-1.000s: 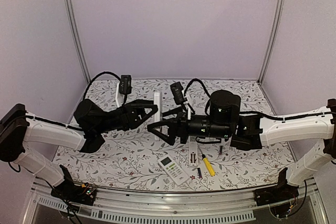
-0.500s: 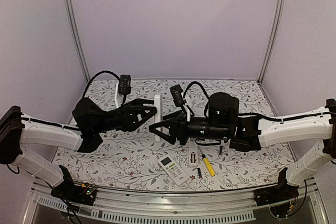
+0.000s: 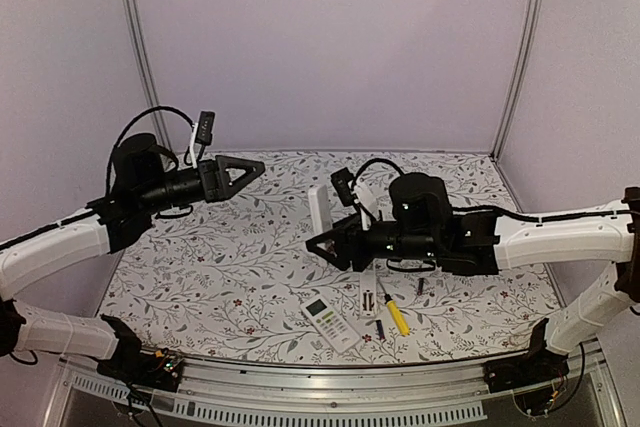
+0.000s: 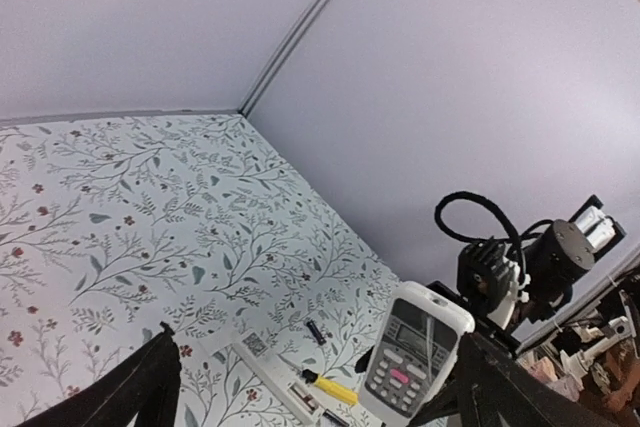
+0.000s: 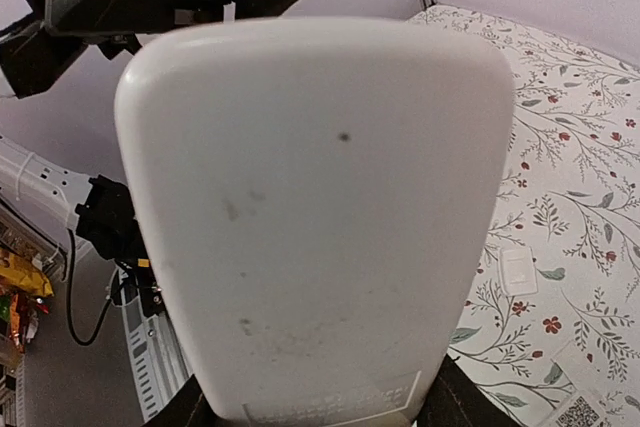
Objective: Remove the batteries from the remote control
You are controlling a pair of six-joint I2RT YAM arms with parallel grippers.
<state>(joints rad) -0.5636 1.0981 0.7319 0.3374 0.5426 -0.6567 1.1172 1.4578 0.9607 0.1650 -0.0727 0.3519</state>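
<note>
Two small dark batteries (image 3: pixel 379 328) lie loose on the flowered table (image 3: pixel 200 277), one just beside the yellow-handled tool (image 3: pixel 397 317) and one a little beyond it, both near the flat remote (image 3: pixel 330 324) at the near edge. Right gripper (image 3: pixel 325 237) is clamped on the lower end of the upright remote (image 3: pixel 321 209), holding it above the table with its plain back toward the wrist camera. Left gripper (image 3: pixel 250 166) hangs high at the far left, jaws apart, holding nothing.
</note>
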